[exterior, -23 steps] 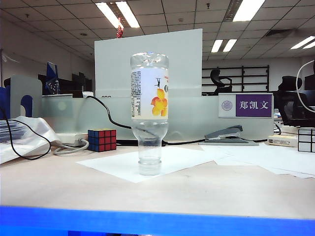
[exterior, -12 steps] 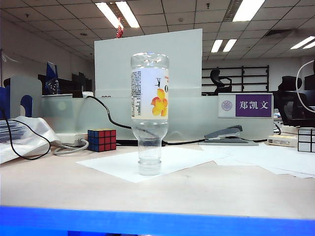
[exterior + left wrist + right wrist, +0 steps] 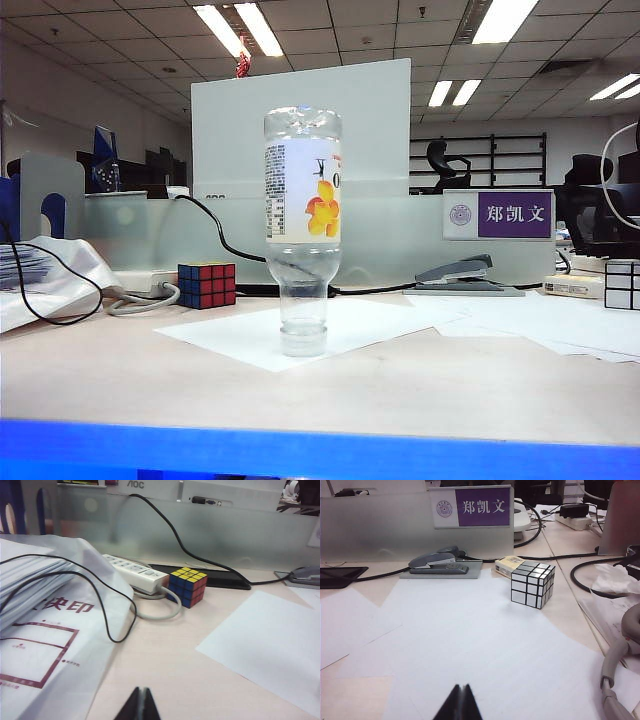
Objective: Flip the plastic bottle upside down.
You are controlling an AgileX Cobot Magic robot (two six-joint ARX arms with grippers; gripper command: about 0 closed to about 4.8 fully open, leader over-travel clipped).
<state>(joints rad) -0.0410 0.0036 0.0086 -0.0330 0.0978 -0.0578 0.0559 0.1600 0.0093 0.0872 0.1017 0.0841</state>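
Above the desk [image 3: 130, 370], both fingers closed, left gripper [image 3: 141, 705], right gripper [image 3: 462, 702].

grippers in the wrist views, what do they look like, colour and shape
Little shows. In the left wrist view only the tips of the left gripper appear: two black fingers tapering to narrow points, pressed together into a dark wedge. The right gripper looks the same in the right wrist view: black, pointed, matte, with no markings or cables visible on it. Neither arm appears in the exterior view.
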